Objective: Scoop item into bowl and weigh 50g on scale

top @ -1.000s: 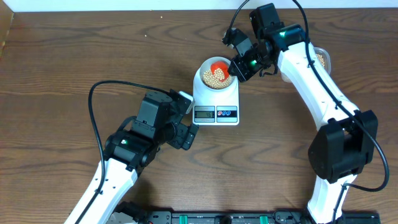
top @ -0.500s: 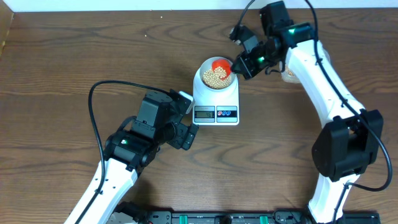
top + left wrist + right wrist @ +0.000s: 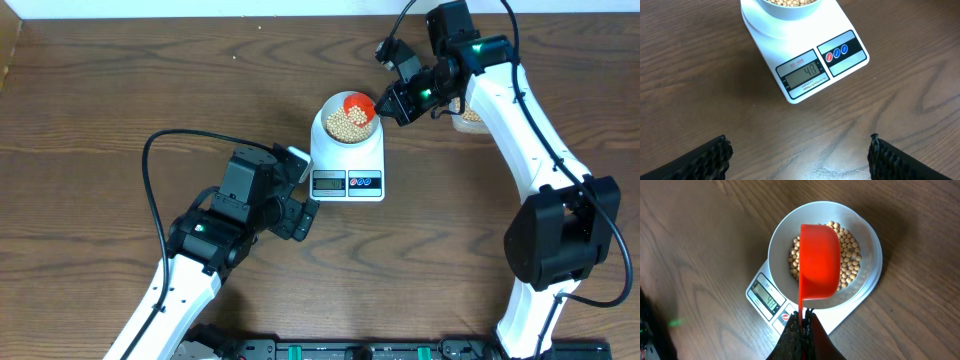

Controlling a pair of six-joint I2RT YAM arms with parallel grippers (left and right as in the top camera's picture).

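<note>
The right gripper [image 3: 801, 326] is closed tight on the handle of an orange-red scoop [image 3: 818, 262], held over the pale bowl [image 3: 781, 240] of soybeans [image 3: 851, 255] on the white scale [image 3: 765, 42]. The left gripper [image 3: 800, 157] hangs wide open and empty above the wooden surface [image 3: 690, 75], near the scale's display end.

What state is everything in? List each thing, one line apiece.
scale: on, bowl standing on it, display seems to read 47.
bowl: upright, partly filled with beans.
scoop: held over the bowl.
right gripper: shut on scoop handle.
left gripper: open, empty.
</note>
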